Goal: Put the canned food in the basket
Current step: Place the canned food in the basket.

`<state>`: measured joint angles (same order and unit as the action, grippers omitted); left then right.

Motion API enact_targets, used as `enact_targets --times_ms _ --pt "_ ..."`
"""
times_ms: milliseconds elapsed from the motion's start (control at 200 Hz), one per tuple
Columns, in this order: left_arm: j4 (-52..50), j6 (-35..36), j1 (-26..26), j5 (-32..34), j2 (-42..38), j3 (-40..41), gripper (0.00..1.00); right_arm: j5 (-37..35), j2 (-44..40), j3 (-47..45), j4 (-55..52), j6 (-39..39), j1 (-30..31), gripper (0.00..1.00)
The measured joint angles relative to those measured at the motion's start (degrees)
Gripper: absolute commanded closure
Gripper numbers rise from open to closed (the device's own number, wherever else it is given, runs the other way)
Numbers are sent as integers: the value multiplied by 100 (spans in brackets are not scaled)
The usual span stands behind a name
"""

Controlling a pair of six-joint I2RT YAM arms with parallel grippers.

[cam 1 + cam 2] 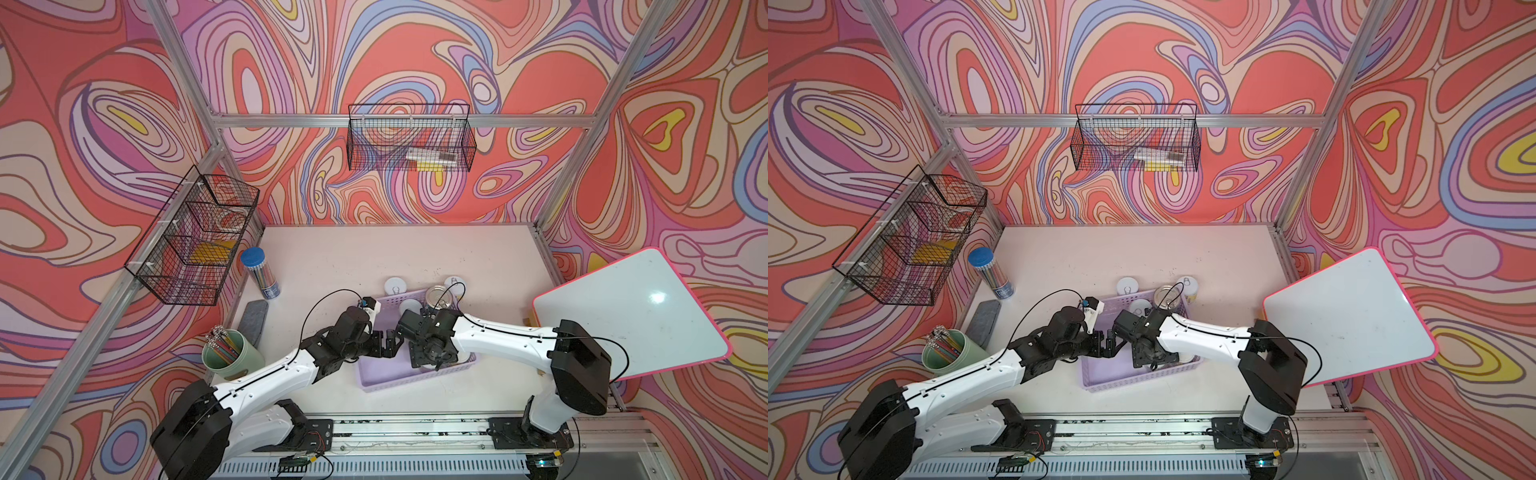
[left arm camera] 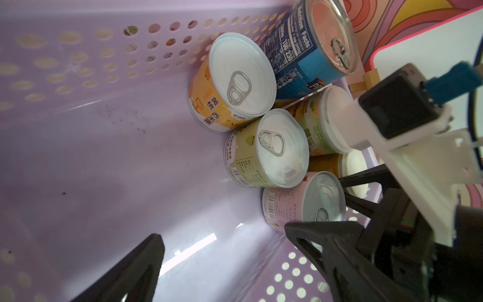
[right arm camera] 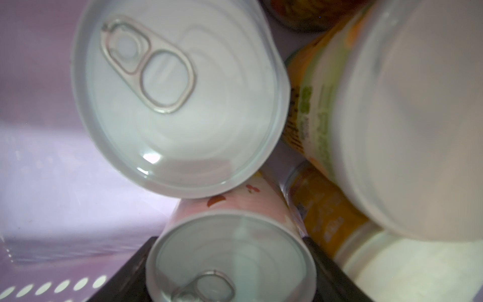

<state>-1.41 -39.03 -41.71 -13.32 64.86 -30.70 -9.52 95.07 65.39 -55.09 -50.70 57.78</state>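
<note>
Releases pink can from right jaws, upright on basket floor beside five other cans, including blue can. Holds left jaws wide apart over bare basket floor. Leaves one can and a second can on tabletop just beyond far wall.

a robotics lab test cell rather than a home: an aluminium frame boxes in a white tabletop, the walls are printed swirl backdrops, a left arm and a right arm stand on a rail with bare wiring, black wire baskets hang from the frame, and a lilac basket sits as a staged prop
</note>
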Motion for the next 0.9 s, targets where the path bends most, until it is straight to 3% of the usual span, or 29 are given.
enact_targets --times_ms 255,491,901 --pt "57 4 0 0 46 0 1 -11 0 7 24 0 -4 14" --pt "-205 94 0 127 -17 -122 1 -15 -192 79 -31 17 -4 15" --pt "-1759 896 0 857 -275 -1611 1 -413 -1445 492 81 643 -216 15"
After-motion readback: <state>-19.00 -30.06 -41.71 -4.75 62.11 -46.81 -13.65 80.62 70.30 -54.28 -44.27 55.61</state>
